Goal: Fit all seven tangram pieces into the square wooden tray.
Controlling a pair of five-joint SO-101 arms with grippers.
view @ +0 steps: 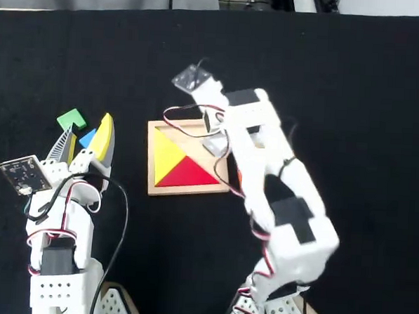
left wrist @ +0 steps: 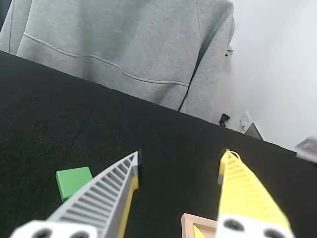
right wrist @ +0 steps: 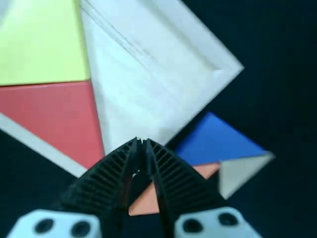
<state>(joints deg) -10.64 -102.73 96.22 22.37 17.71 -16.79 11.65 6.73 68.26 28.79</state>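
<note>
Centre frame: tray [view: 151, 161], yellow triangle [view: 166, 155] and red triangle [view: 189, 173] seated. Over bare right half: right pincer [right wrist: 141, 144], closed, empty. Left side: left pincer [left wrist: 182, 153], spread wide. Risk: closed tips shoving blue triangle [right wrist: 213, 136] against rim, wedging.

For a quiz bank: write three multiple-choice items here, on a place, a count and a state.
1. Where does the green square wooden piece lie? A in the tray; B on the black table; C in an end effector.
2. How many pieces lie in the square wooden tray? A two; B four; C seven.
3. The left end effector is: A open, empty; B shut on a piece; C shut, empty.
B: bare table surrounds it; A: just the yellow wooden triangle and the red wooden triangle lie inside; A: its fingers stand apart.
</note>
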